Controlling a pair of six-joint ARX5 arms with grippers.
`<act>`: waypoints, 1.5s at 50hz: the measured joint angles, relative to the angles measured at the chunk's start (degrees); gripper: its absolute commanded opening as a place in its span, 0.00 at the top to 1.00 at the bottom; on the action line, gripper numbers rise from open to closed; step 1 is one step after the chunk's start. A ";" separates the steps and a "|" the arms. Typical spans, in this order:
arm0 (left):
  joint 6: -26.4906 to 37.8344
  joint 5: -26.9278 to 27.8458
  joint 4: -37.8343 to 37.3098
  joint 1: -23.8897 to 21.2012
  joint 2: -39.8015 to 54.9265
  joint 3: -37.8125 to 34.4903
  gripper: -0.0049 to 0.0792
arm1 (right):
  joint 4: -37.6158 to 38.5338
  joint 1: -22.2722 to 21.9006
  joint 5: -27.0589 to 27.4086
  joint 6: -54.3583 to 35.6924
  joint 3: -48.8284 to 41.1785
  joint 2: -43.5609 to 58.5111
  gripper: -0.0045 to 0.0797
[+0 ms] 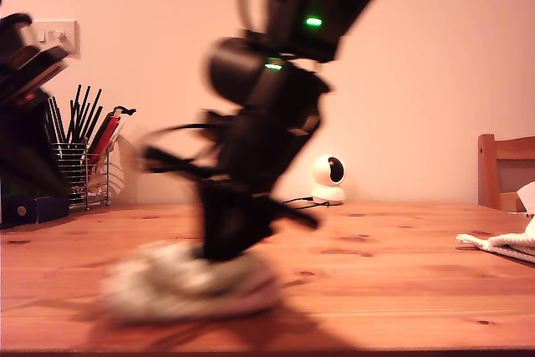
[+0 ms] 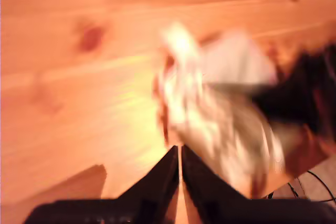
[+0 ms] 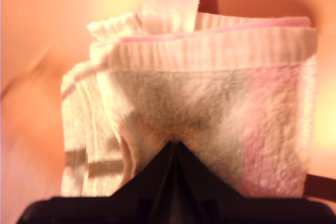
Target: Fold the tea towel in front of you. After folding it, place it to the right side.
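Both end effectors (image 2: 179, 153) (image 3: 176, 148) closed, grip uncertain; pink stripe (image 3: 273, 140) on tea towel (image 3: 210, 103) only in second wrist view.

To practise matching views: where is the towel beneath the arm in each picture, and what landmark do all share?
Exterior view: towel low, left of centre, under the arm.
First wrist view: towel, blurred.
Second wrist view: towel fills the picture.
Shared landmark: wooden table.

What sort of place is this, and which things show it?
Probably a home kitchen or dining room: a wooden table, a wire rack of utensils, a chair and a tea towel.
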 measured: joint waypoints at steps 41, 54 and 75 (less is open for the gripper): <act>-3.93 -0.39 29.51 -10.82 18.14 0.02 0.97 | -4.00 -9.44 -3.63 -2.38 -0.61 -2.97 0.52; -5.51 0.44 37.11 -13.86 22.34 0.15 0.97 | -4.46 -11.82 -8.37 -3.06 -0.70 -4.83 0.48; -6.19 0.35 38.42 -16.52 25.88 3.43 0.97 | -9.73 -15.74 -8.11 -4.66 -0.70 -5.99 0.47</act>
